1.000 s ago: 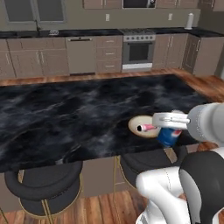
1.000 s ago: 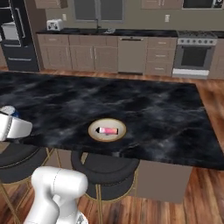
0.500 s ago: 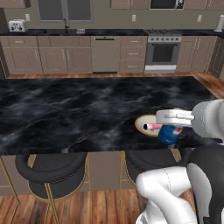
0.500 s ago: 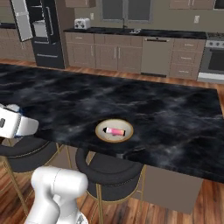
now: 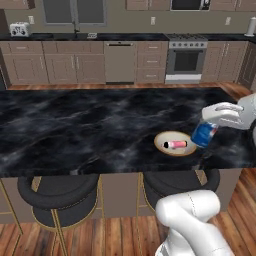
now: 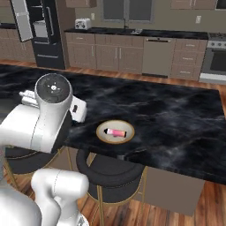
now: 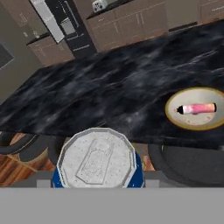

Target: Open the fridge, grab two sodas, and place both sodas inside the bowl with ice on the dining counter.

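One soda is home: the pink-labelled bottle (image 5: 176, 144) lies on its side in the bowl (image 5: 161, 146), near the robot-side edge of the black marble bench (image 5: 75, 125). No ice can be made out in the bowl. The second soda, the blue can (image 5: 203, 133), is clamped in the hand (image 5: 216, 116), tilted and held off the bench just beside the bowl's right rim in the left base view; the hand view looks straight down on the can's silver top. By my reckoning the task is most of the way through: what is left is to carry the can over the bowl, lower it beside the bottle and let go.

Beyond that, the fridge (image 6: 42, 33) stands far across the room with a door hanging open. Round black stools (image 5: 60, 192) sit under the bench's edge. Brown cabinets, a toaster (image 6: 83, 23) and an oven (image 5: 186, 61) line the back wall, well apart from the work. Only the lying bottle crowds the landing spot; the shallow bowl leaves little room, so the can could tip or roll off.
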